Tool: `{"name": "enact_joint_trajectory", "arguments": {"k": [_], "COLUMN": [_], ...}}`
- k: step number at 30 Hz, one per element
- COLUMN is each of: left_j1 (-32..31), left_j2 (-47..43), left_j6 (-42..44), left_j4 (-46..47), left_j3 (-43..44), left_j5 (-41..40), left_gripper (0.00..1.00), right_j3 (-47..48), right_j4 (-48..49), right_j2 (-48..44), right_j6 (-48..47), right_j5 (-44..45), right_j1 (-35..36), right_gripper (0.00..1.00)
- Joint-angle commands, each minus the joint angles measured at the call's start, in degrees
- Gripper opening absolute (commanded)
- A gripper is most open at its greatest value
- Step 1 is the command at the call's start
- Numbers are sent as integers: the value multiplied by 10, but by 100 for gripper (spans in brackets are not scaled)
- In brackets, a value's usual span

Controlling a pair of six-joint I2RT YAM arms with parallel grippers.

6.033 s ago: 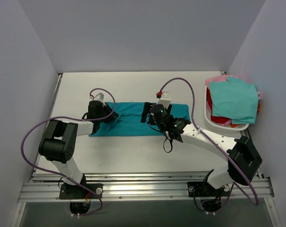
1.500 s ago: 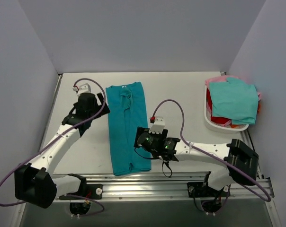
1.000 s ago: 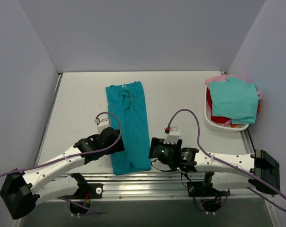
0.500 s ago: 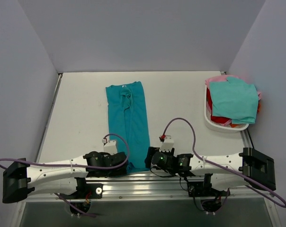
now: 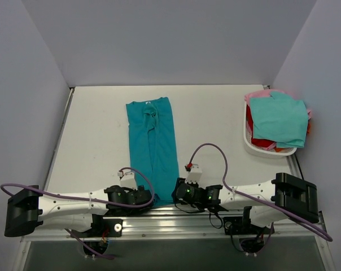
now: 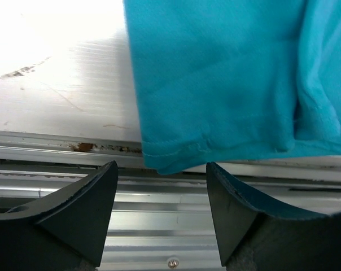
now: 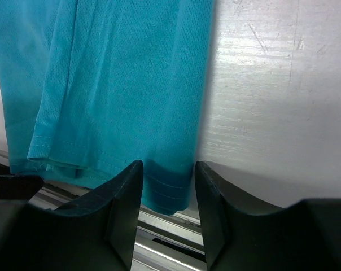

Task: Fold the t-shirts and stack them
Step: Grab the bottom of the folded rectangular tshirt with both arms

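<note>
1. Lengthwise, the teal t-shirt (image 5: 152, 149) lies folded, hem at the worktop's (image 5: 97, 124) near edge.
2. Left gripper (image 6: 162, 172): jaws wide, straddling its left corner.
3. Right gripper (image 7: 168, 169): narrower gap around the right corner.

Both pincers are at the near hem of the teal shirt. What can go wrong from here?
1. The teal t-shirt has its near hem hanging past the table over the aluminium rail. The left pincer and right pincer sit low there and may strike metal.
2. Several layers show at the hem. A grip catching only some would likely let the fold open on lifting.
3. The right pincer's jaws stand narrower than the left's, so uneven grips could skew the strip.
</note>
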Motion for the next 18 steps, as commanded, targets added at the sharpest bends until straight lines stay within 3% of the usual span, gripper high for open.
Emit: {"name": "enact_joint_trajectory", "arguments": {"k": [1, 18], "left_j1": [-4, -4], "left_j2": [-20, -29], "left_j6": [-69, -138], "left_j4": [-32, -53], "left_j3": [-12, -12], "left_j5": [-38, -108], "left_gripper": [71, 69], "right_j3": [-4, 12], "right_j4": [-2, -16], "right_j2": [2, 25], "right_j6": [10, 2], "right_j5": [15, 31], "right_j1": [4, 4], "right_gripper": [37, 35]}}
